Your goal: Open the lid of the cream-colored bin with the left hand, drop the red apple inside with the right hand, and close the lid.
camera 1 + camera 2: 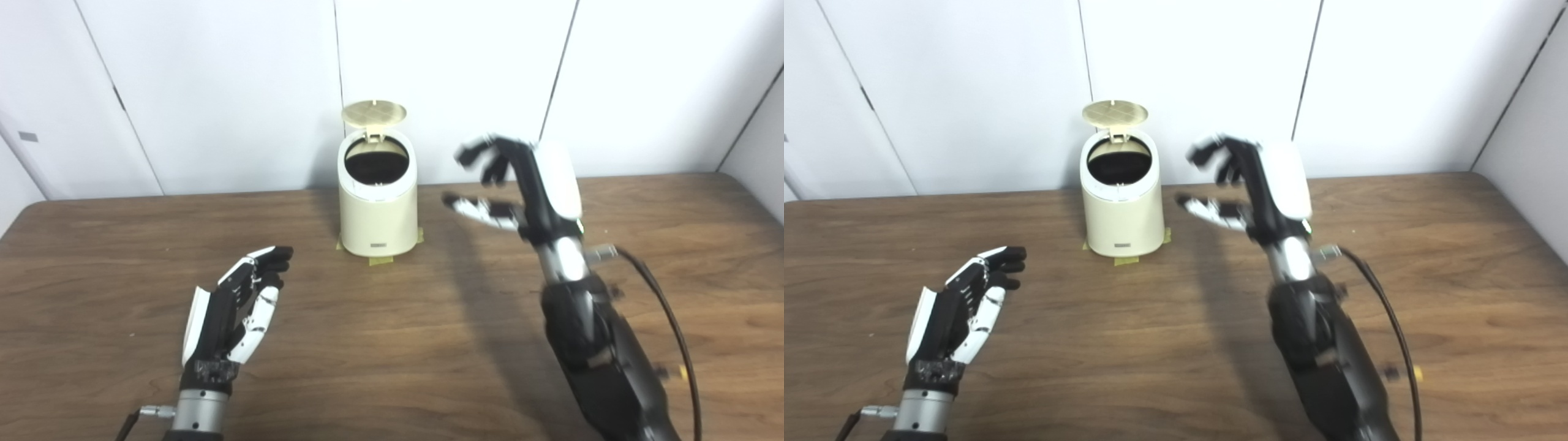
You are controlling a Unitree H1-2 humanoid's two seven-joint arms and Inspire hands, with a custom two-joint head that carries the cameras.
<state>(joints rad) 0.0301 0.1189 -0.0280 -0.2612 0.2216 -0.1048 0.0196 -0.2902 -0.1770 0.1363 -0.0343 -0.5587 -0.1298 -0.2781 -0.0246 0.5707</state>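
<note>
Down low near the camera, left hand (236, 312) sits empty over the surface (392, 343), fingers loosely spread. Cream-colored bin (376, 211) is ahead and right of it, lid (373, 113) standing open. Right hand (520, 184) hovers beside the bin, spread, holding nothing. No apple visible anywhere. Risk: swatting the lid could shove the bin off its tape.

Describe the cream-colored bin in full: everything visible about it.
The cream-colored bin is a small round container, seemingly smooth plastic, upright near the table's far edge by the white wall. Its round lid stands hinged open at the back, showing a gridded underside. The interior looks dark; no contents can be made out. A small label sits low on its front, and yellowish tape strips show at its base. Neither hand touches it.
</note>
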